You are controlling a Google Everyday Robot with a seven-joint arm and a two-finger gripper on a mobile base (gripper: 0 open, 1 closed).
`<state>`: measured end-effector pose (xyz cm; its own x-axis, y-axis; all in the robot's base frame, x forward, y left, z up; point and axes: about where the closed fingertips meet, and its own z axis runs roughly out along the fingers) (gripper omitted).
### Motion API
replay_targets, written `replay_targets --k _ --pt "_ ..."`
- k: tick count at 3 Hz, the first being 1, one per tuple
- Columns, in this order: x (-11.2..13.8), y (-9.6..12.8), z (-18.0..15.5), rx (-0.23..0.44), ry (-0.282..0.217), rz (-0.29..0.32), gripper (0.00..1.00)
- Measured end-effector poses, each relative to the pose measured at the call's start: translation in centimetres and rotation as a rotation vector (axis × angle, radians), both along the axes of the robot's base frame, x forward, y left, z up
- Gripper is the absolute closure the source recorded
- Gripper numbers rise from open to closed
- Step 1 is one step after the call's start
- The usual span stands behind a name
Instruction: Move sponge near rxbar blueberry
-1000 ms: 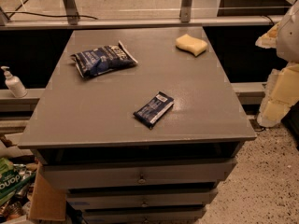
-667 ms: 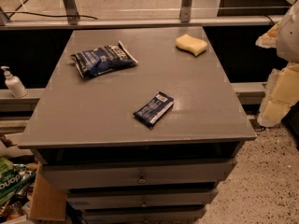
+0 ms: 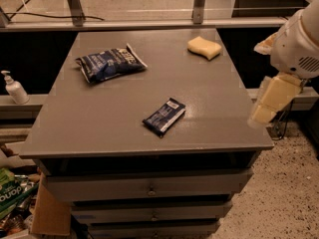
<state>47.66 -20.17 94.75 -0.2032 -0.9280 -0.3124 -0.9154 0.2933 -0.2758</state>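
The pale yellow sponge (image 3: pixel 205 47) lies at the far right corner of the grey table top (image 3: pixel 109 128). The rxbar blueberry (image 3: pixel 164 116), a flat dark blue wrapper with a white label patch at its far end, lies near the middle front of the table. The two are well apart. My gripper (image 3: pixel 265 108) hangs off the table's right edge, behind the front right corner. It is below and to the right of the sponge and touches nothing.
A puffy dark blue chip bag (image 3: pixel 108 63) lies at the table's far left. A white pump bottle (image 3: pixel 13 88) stands on a ledge to the left. Drawers (image 3: pixel 149 188) sit below the top. Boxes and clutter (image 3: pixel 20 198) are on the floor at the lower left.
My arm and gripper have shifted a little to the left, closer to the table's right edge. The sponge, the bar and the chip bag have not moved.
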Motion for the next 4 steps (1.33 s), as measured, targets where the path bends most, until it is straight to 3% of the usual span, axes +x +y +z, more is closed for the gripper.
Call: replay_targets --k 2,4 --pt "9.4 1.0 -3.0 0.176 -0.022 -0.116 0.00" --pt "17.2 -0.3 -2.7 0.338 -0.062 -0.275 0.00"
